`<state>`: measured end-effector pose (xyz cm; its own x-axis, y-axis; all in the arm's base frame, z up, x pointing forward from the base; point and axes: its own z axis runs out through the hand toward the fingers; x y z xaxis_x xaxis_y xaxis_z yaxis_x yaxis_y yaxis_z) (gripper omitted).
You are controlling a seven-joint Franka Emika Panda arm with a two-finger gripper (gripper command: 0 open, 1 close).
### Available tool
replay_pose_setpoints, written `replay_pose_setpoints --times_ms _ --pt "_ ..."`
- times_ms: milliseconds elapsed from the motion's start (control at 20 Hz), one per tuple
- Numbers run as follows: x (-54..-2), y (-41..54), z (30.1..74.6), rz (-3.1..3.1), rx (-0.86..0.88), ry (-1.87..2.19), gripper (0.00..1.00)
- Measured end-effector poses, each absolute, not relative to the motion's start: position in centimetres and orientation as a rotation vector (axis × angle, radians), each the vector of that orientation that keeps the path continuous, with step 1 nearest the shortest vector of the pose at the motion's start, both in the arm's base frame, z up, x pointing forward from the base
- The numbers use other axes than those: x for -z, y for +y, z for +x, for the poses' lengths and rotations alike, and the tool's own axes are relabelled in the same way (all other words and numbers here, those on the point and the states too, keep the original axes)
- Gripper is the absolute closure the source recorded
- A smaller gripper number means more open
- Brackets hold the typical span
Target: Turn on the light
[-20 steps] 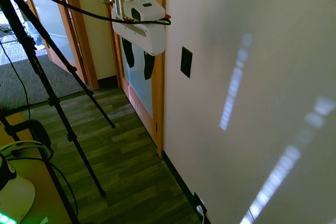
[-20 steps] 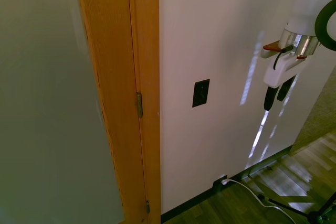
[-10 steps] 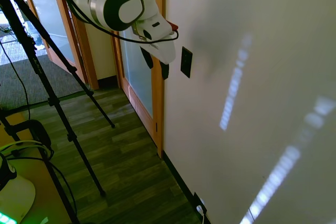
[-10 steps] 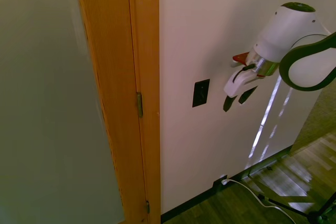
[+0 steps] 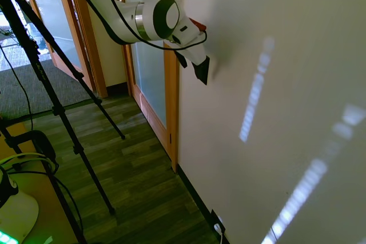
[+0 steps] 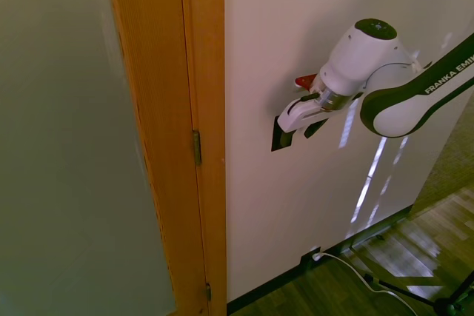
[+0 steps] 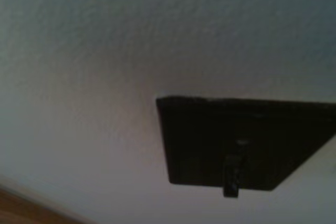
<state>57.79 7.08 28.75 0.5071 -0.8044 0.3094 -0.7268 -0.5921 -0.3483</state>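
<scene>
One wooden door frame (image 6: pixel 194 109) stands at the left in the second exterior view, and on the white wall (image 6: pixel 259 20) just right of it sits the black switch plate (image 6: pixel 280 138). Over that plate is the pincer (image 6: pixel 285 129), tips at the plate (contact unclear); whether its fingers are apart or together I cannot tell. Up close, the wrist view shows the plate's small toggle (image 7: pixel 231 179).

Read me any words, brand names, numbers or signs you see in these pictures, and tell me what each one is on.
"FRANKA EMI": white letters on the dark band of the robot arm, cut off at the edge of the second exterior view.
The black switch plate shows no readable print in the blurred wrist view.
Nothing else carries readable text.
</scene>
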Motion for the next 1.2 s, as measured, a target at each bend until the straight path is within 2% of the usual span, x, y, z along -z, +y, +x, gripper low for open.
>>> replay_pose_setpoints --times_ms 1200 --pt "-27.2 7.4 59.3 -2.475 0.763 1.349 1.00"
